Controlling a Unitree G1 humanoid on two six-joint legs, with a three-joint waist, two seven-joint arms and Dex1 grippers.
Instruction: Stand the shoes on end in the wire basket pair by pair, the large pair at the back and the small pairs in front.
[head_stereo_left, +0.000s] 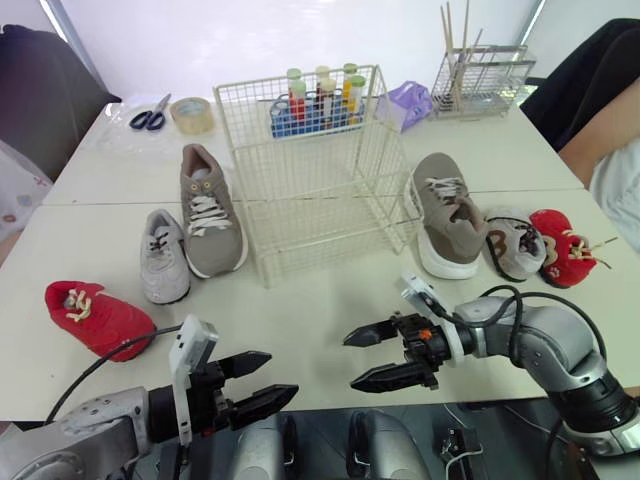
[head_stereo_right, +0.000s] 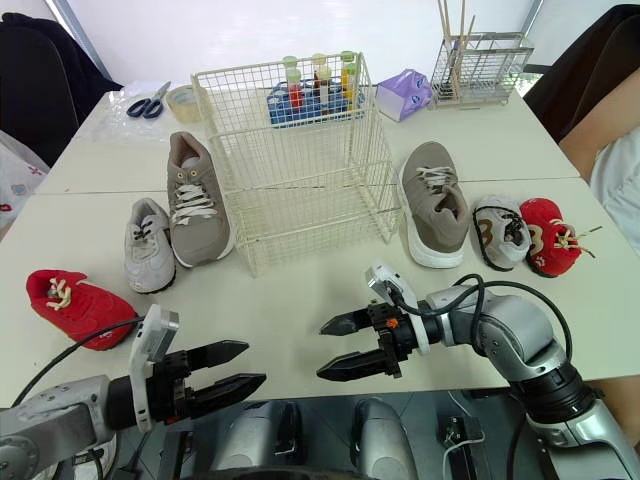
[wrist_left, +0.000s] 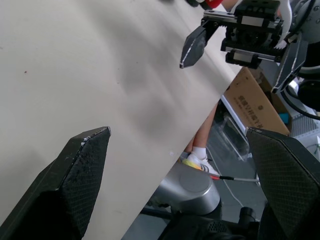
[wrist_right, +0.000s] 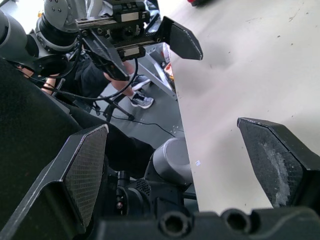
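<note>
On the middle of the table (head_stereo_left: 330, 310): wire basket (head_stereo_left: 320, 215), upright, nothing in it, apparently open at the top. No shoe placed yet.

Shoes lie split to either side, one of each pair per side.
- Robot's left: left large shoe (head_stereo_left: 208, 212) just beside the basket wall, left grey shoe (head_stereo_left: 163, 258) close against it, left red shoe (head_stereo_left: 97, 318) apart, nearer the front edge.
- Robot's right: right large shoe (head_stereo_left: 446, 215) beside the basket, then right grey shoe (head_stereo_left: 515, 243) and right red shoe (head_stereo_left: 562, 246), these two touching or nearly so.

Left gripper (head_stereo_left: 275, 377) and right gripper (head_stereo_left: 352, 361) hover over the near table edge, tips turned towards each other, both with fingers spread and nothing held.

Behind the basket: tube rack (head_stereo_left: 315, 105) close to its back wall, tape roll (head_stereo_left: 192, 114), scissors (head_stereo_left: 150, 115). A person's arm (head_stereo_left: 600, 140) at far right.

Risks, as judged:
- Small pairs going in first would block the back row; the large pair should lead.
- A shoe stood on end in a bare basket has little to lean on and may topple.
- The basket looks light; a shoe pressed against the wire could shove it into the tube rack.
- Loose laces may snag the mesh.
- Lifting the right grey shoe could drag the red one with it.
</note>
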